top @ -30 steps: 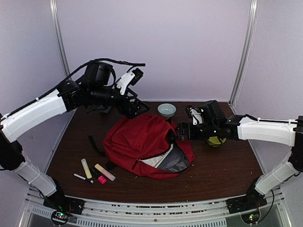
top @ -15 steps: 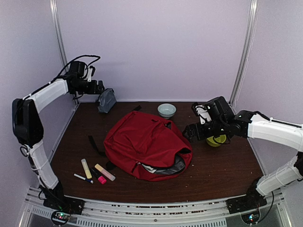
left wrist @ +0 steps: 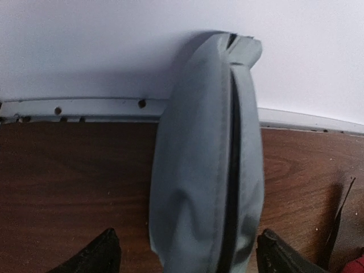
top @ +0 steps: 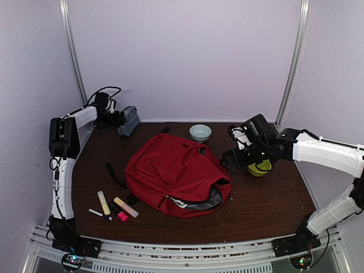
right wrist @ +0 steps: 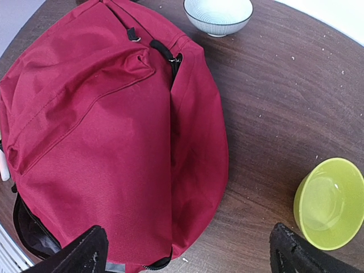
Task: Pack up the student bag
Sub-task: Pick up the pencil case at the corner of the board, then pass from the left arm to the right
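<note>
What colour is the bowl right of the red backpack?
The glossy round bowl is lime green, clearest in the right wrist view.

A large red student bag [top: 173,173] is lying flat in the middle of the dark wooden surface [top: 267,205], its main zipper gaping open along the near right edge, showing grey lining.

Student bag [top: 170,170] mid-table, unzipped; left gripper [top: 120,120] seemingly at grey pouch [top: 131,119].
</note>
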Robot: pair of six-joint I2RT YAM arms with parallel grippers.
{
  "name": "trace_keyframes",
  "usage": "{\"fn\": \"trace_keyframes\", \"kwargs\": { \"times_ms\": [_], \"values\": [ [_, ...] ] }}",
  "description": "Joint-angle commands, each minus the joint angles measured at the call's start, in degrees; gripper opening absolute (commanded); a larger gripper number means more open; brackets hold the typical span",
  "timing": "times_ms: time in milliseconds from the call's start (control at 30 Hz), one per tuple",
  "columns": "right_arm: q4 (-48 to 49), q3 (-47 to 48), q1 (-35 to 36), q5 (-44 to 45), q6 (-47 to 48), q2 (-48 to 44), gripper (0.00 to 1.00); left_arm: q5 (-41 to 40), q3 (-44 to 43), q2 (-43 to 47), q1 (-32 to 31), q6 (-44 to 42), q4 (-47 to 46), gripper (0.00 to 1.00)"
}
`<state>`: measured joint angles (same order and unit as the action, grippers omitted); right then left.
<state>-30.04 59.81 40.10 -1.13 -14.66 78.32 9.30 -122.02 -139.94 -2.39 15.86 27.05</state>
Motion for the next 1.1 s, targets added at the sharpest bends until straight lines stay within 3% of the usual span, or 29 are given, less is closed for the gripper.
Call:
{"fn": "trace_keyframes", "kwargs": {
  "times_ms": [0,100,133,167,333,567,700,867,1067],
  "values": [
    [-2.59,3.64,-0.28,3.23,1.76,0.92,1.00,6.99,-6.18,-2.74,-0.60,3.69,-3.23,0.73],
    [-2.93,5.28,-0.28,4.07,2.48,1.27,1.00,9.21,-7.16,-3.88,-0.58,5.20,-3.55,0.37],
    [-3.05,5.95,-0.28,4.15,2.72,1.38,1.00,9.43,-7.63,-4.03,-0.52,5.37,-2.90,0.13],
    [-3.27,6.53,-0.28,4.12,2.97,1.46,1.00,9.62,-8.04,-3.80,-0.38,5.73,-1.88,0.00],
    [-3.10,8.01,-0.30,3.98,3.83,0.14,1.00,10.83,-2.63,6.30,-1.25,1.77,-3.21,0.00],
    [-0.14,8.19,-0.70,1.41,7.53,-8.33,1.00,11.46,14.84,36.51,-6.17,-15.15,-5.65,0.00],
    [7.64,4.68,-1.03,-7.79,10.43,-17.57,1.00,12.67,22.76,50.78,-10.61,-22.82,-3.98,0.00],
    [17.42,1.07,-1.01,-21.64,12.62,-26.74,1.00,13.48,28.00,61.35,-19.27,-27.99,3.80,0.00],
    [14.75,4.93,-0.69,-33.86,17.59,-30.74,1.00,11.07,36.58,69.33,-33.70,-30.49,6.68,0.00]
  ]
}}
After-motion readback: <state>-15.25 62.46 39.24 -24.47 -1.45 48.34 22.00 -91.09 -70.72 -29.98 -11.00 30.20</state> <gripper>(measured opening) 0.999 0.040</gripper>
